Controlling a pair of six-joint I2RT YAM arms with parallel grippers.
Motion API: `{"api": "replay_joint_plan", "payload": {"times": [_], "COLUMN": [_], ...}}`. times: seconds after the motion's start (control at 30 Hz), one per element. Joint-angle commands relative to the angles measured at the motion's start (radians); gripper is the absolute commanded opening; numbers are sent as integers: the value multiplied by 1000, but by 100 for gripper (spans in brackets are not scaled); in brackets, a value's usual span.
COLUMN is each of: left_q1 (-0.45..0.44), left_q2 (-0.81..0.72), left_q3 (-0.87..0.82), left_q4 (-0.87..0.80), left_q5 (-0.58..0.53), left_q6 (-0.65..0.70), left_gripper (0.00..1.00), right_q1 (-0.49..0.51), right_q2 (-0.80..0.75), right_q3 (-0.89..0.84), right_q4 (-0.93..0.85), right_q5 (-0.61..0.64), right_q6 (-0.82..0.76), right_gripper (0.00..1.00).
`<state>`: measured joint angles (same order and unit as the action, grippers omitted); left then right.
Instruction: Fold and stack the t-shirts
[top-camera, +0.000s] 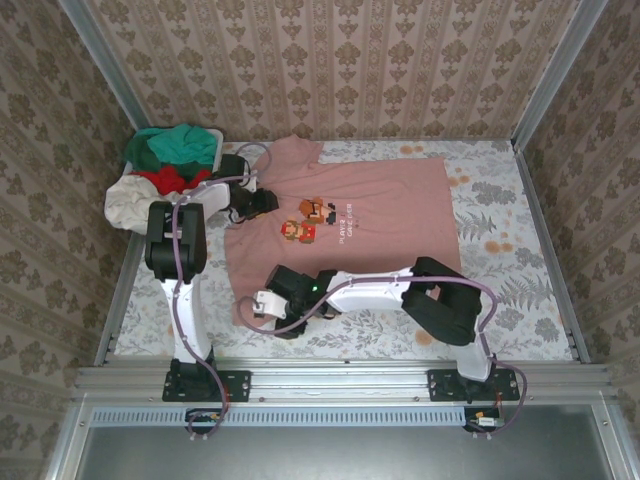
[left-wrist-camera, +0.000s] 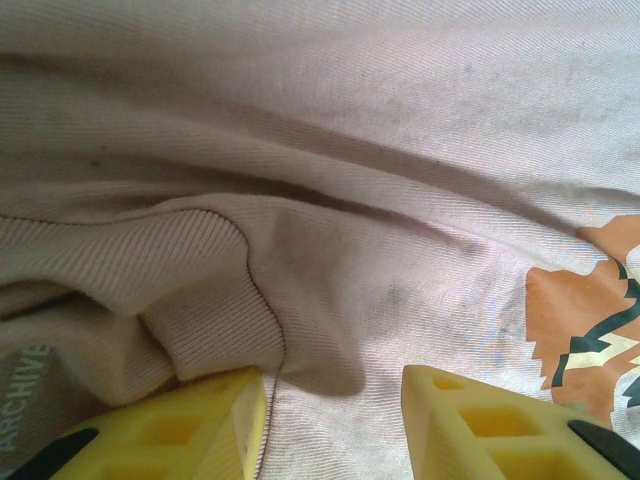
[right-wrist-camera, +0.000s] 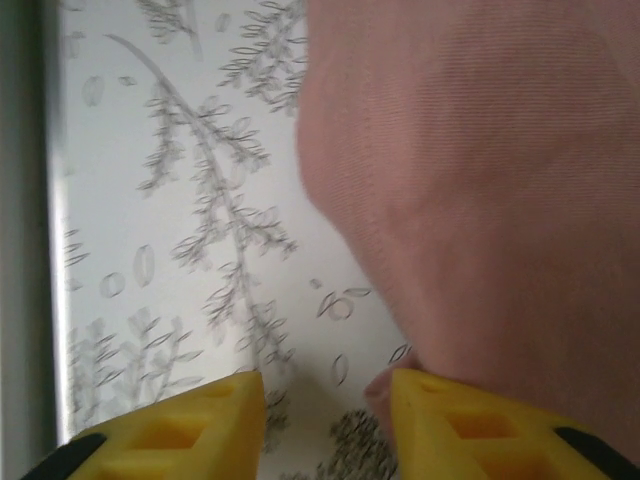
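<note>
Jaws parted over pink t-shirt (top-camera: 390, 190).

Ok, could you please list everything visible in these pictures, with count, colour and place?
pink t-shirt: one, dusty pink with a pixel-art print, spread at table centre
teal-green t-shirt: one, teal-green, top of the far-left pile
red t-shirt: one, red, middle of that pile
cream t-shirt: one, cream, pile's near side
table cover: one, white, floral, under everything
left gripper: one, yellow fingers, open, by the pink collar
right gripper: one, yellow fingers, open, at the pink shirt's near-left edge
</note>
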<state>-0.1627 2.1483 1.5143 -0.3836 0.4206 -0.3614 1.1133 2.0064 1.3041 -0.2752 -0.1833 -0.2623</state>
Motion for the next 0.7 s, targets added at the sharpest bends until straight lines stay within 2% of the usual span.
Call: {"api": "replay_joint_plan", "payload": {"times": [0.0, 0.07, 0.13, 0.17, 0.27, 0.4, 0.67], "left_q1": [13, 12, 13, 13, 12, 14, 17], "left_q2": [61, 62, 62, 62, 65, 68, 79], "left_q3": [-3, 1, 4, 2, 2, 3, 17], "left_q4": [-89, -93, -98, -98, -99, -99, -103], "left_q5": [-39, -37, -37, -38, -39, -39, -39], "left_q6": [22, 25, 26, 27, 27, 28, 25], "left_gripper": [43, 43, 43, 43, 43, 43, 43], "right_q1": [-6, -4, -3, -3, 0, 7, 49], "right_q2": [49, 58, 73, 81, 72, -19, -225], "right_q3": [31, 21, 22, 26, 26, -6, -72], "right_q4": [-17, -15, -29, -37, -58, -74, -102], "right_q5": [23, 33, 57, 65, 87, 96, 13], "right_q6": [-8, -7, -8, -7, -8, -13, -3], "right_gripper": [37, 43, 40, 37, 16, 2, 0]}}
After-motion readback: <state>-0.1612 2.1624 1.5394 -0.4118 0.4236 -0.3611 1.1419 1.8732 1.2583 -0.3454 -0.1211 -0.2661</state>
